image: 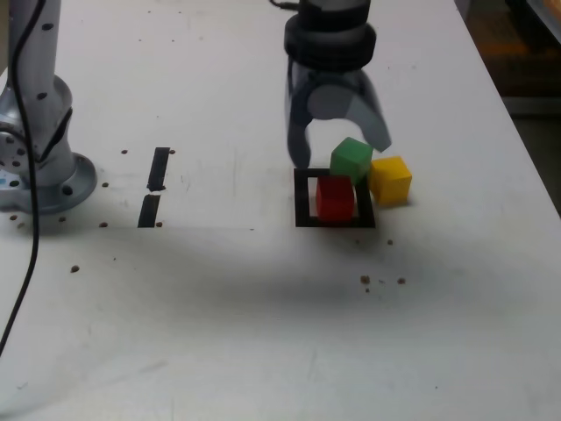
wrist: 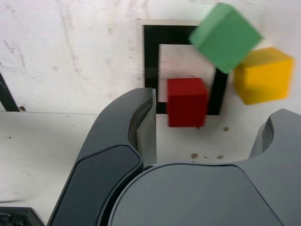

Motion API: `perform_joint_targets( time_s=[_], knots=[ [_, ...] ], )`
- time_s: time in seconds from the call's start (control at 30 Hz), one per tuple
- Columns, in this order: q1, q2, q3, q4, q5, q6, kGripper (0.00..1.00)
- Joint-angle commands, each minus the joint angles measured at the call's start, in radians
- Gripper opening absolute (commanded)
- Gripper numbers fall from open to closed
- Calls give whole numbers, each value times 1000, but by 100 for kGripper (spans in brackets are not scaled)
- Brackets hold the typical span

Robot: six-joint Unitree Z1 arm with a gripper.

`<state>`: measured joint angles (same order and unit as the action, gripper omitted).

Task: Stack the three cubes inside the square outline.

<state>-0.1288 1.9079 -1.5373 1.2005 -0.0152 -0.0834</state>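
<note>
Red cube (image: 334, 198) sits inside the square outline (image: 302, 196) in the exterior view, green cube (image: 351, 159) tilted at its far-right corner, yellow cube (image: 390, 180) right of the frame. Gripper (image: 342, 149) hangs above, jaws spread, holding nothing.

Wrist view: green cube (wrist: 225, 36) blurred over the outline's (wrist: 151, 61) corner, yellow cube (wrist: 263, 74) beside it, red cube (wrist: 186, 101) within.

Exterior view looks down from afar; wrist view close above square outline (wrist: 188, 66).
</note>
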Motion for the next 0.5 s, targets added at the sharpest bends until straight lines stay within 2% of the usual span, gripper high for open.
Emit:
perform_joint_targets(
  time_s=[0.0,0.2,0.47],
  knots=[
    [-2,27,-50,25,6,8,82],
    [-14,92,-169,89,6,13,83],
    [-42,185,-294,110,-6,11,85]
  ],
)
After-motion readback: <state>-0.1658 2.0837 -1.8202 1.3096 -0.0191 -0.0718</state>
